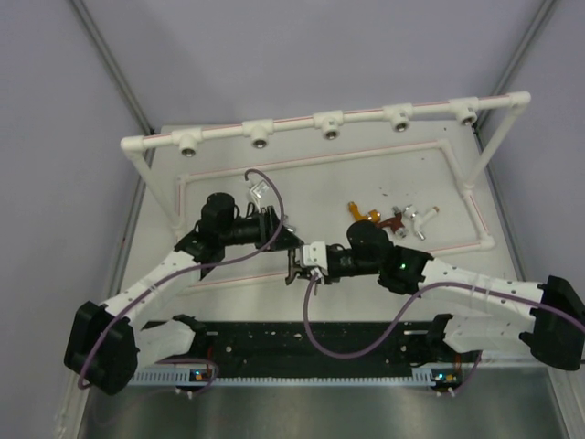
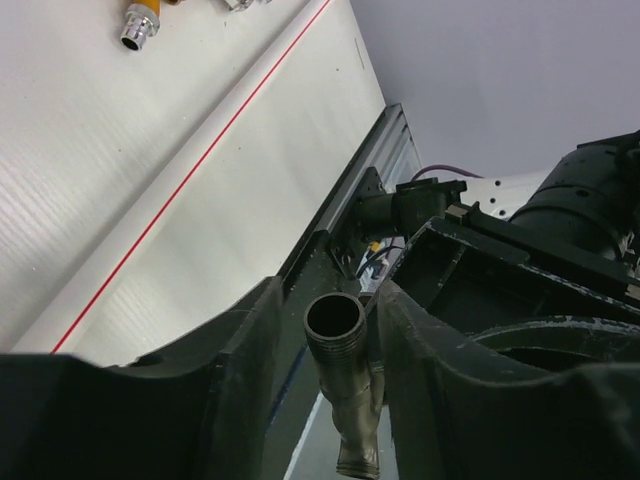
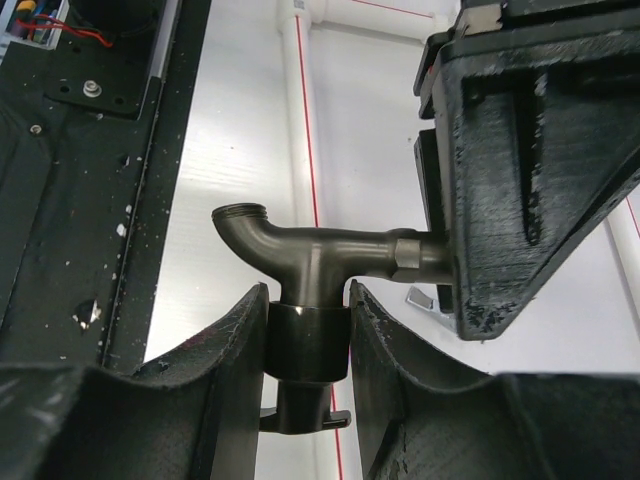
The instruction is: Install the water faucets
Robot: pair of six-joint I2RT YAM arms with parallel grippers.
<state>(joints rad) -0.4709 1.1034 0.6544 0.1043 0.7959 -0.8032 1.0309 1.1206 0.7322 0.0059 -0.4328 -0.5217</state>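
I've got the dark grey tap [image 3: 320,250] held off the table [image 1: 366,178], out in the middle between the two arms and a little beyond the black rail [image 1: 320,343] at the near edge.

Right wrist view first. The right pincer [image 3: 308,300] is clamped on the tap's round body, a pad pressed against each side. The bent spout curls up and to the left, and the lever shows below the fingers. The threaded end runs off to the right, straight into the other arm's black fingers.

Over to the left wrist view. The left pincer [image 2: 328,300] sits on either side of that threaded mouth, whose open end faces the camera. The fingers [image 2: 240,370] are in close beside it, but everything there is dark on dark. I can't tell whether they grip the thread or stand just clear of it.

From the top, the rest of the taps are lying flat on the table. The silver tap [image 1: 259,192] is just beyond the left arm's wrist. The orange-gold tap [image 1: 358,212], the reddish-brown tap [image 1: 395,221] and the white tap [image 1: 420,216] are bunched together just beyond the right arm.

Along the far edge runs the white pipe frame [image 1: 292,131], its five sockets [image 1: 329,128] in a row, well apart from the tap I'm holding.
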